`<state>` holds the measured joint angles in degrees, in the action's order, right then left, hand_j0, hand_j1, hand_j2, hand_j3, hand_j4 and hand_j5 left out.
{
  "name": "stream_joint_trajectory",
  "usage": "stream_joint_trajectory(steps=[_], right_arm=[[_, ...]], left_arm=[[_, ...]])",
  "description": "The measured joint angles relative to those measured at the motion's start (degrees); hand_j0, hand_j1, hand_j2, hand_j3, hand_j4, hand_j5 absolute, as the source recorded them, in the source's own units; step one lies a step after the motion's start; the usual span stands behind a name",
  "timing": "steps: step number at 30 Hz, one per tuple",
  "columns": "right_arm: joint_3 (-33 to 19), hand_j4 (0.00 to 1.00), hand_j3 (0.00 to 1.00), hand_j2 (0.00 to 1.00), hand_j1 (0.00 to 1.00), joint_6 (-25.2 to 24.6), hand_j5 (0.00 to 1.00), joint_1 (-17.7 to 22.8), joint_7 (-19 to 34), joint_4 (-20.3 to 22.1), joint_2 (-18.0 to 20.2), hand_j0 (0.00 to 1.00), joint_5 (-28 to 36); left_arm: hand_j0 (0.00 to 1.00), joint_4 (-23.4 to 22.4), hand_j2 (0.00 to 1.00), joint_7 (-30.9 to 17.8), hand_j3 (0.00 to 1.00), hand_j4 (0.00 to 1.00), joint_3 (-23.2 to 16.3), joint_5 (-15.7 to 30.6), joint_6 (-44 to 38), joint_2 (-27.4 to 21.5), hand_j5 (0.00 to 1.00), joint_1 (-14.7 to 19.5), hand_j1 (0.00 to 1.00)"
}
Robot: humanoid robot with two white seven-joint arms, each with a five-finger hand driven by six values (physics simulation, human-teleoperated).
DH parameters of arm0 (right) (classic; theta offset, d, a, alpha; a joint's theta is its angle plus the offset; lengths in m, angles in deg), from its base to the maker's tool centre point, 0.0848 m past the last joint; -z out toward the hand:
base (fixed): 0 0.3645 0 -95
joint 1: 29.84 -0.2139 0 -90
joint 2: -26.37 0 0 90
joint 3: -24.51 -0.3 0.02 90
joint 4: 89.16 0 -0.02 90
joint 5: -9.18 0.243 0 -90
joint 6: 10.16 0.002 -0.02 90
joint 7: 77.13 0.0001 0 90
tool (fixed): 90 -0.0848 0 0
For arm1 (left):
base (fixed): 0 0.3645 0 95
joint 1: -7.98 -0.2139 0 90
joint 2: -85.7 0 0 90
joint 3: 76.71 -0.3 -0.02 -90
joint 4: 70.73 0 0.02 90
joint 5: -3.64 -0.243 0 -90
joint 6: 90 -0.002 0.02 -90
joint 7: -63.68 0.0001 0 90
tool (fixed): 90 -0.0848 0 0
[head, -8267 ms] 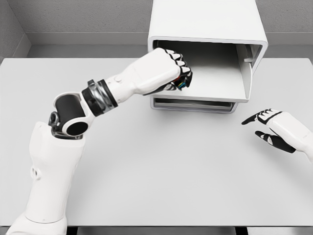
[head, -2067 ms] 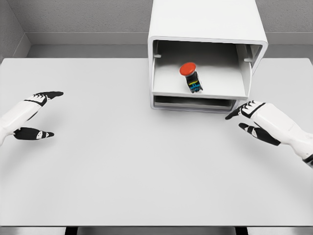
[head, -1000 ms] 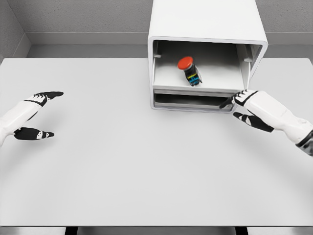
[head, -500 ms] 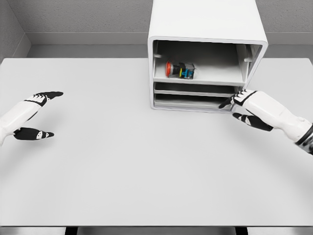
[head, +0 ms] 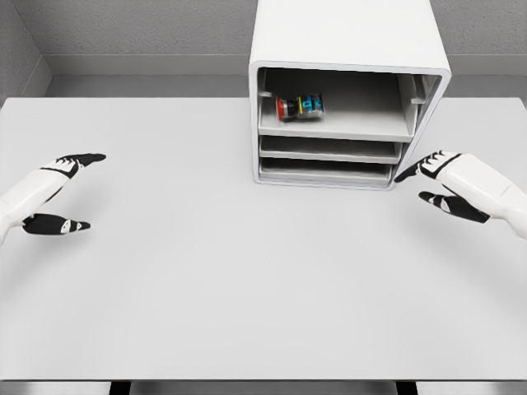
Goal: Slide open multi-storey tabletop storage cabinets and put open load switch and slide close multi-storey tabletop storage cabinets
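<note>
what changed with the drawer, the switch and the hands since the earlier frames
The top tray slid back into the cabinet, and the load switch tipped onto its side. The right hand pushed the tray in, then drew away, open. The left hand, which placed the switch earlier, rests open at the left.

Single head view, high, angled down over table (head: 247, 288), facing cabinet (head: 346, 49).

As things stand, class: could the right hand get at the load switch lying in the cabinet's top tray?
Probably yes: the right hand is open beside the cabinet, and the load switch lies in the open-fronted top tray.
</note>
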<state>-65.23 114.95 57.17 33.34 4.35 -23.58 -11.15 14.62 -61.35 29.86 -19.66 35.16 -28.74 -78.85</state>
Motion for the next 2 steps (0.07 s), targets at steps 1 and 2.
stream_joint_trajectory(steps=[1,2], right_arm=[[-0.05,0.65,0.65,0.65,0.65,0.0,0.65,0.09,-0.01,0.01,0.06,0.65,0.01],[-0.08,0.65,0.65,0.65,0.65,0.0,0.65,0.09,-0.04,0.01,0.12,0.65,0.02]], left_arm=[[1.0,-0.15,1.0,0.0,1.0,1.0,-0.02,-0.01,0.0,-0.04,1.0,-0.09,1.0],[1.0,-0.24,1.0,0.0,1.0,1.0,-0.03,-0.04,0.0,-0.09,1.0,-0.18,1.0]])
